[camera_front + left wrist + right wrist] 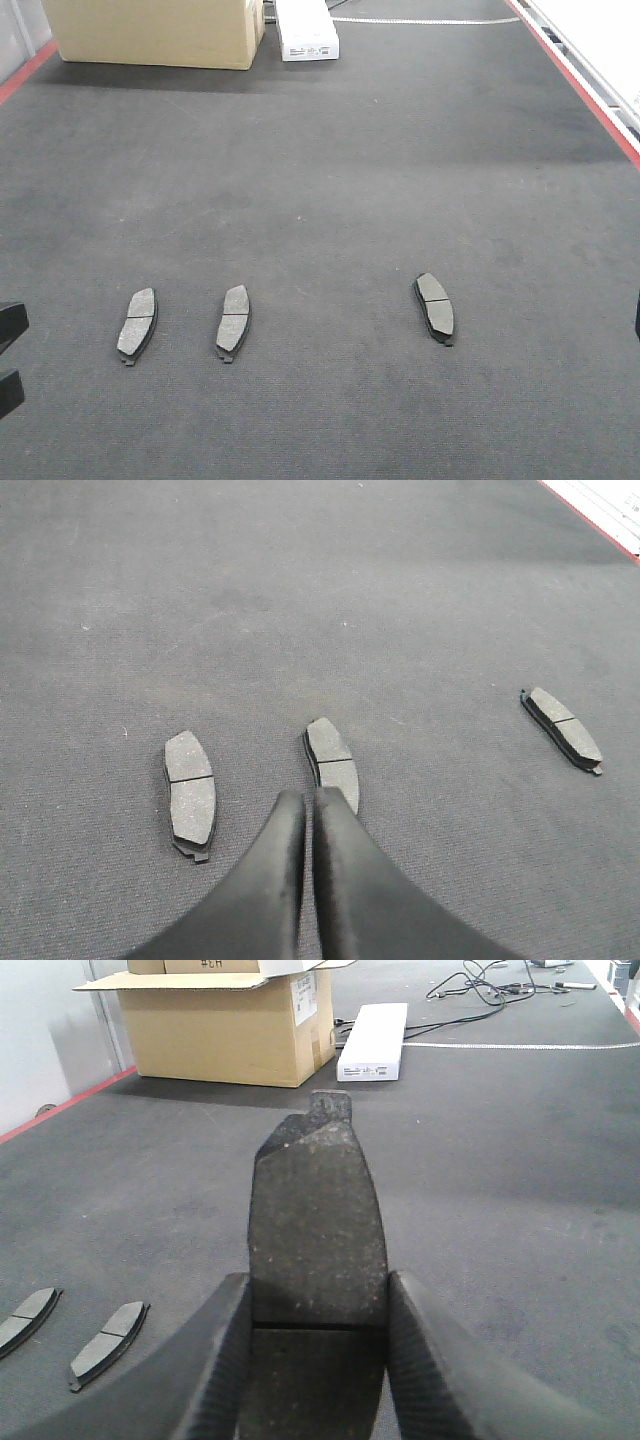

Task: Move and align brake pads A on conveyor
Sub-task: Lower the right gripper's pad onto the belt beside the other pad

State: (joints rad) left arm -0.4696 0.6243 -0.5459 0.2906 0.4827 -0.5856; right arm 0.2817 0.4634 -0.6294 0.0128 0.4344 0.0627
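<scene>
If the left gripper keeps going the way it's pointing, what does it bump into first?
Most likely the middle brake pad. In the left wrist view the left gripper, fingers pressed together, points right at that pad's near end on the conveyor. Depth is hard to judge, so it could touch the belt just before it.

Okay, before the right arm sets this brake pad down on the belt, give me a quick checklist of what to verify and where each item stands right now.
1. Grip: right gripper holds a brake pad between its fingers, seated squarely: ok.
2. Left gripper shut, empty, hovering near the middle pad; contact with it: cannot tell.
3. Row on the conveyor: left pad and middle pad tilt the same way; right pad tilts the opposite way: not ok.
4. Landing spot: bare belt between the middle and right pads: ok.
5. Cardboard box and white box far behind the row: ok.
</scene>
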